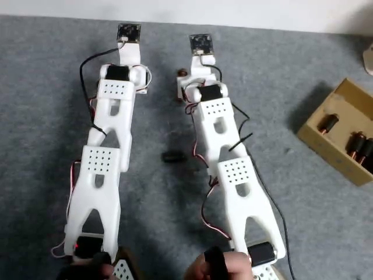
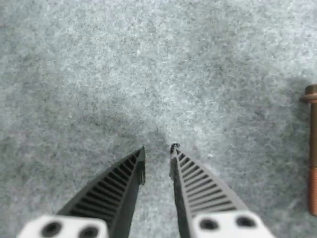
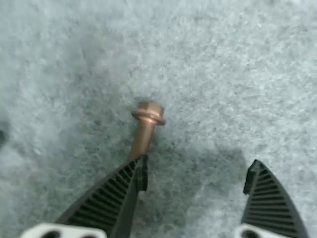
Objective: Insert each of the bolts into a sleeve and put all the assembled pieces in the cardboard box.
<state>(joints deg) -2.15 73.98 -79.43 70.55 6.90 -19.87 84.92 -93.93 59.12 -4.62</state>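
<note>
While roughly three assembled pieces [image 1: 356,144] already lie in the cardboard box [image 1: 326,149], well off to the side of the right gripper [image 3: 198,171], one bolt [image 3: 146,124] is left bare on the table [image 1: 280,70], just ahead of that gripper's wide-apart fingers, by one tip. A dark sleeve [image 1: 173,156], probably its mate, lies behind both grippers. Nearly together, the left gripper [image 2: 157,153] holds nothing
</note>
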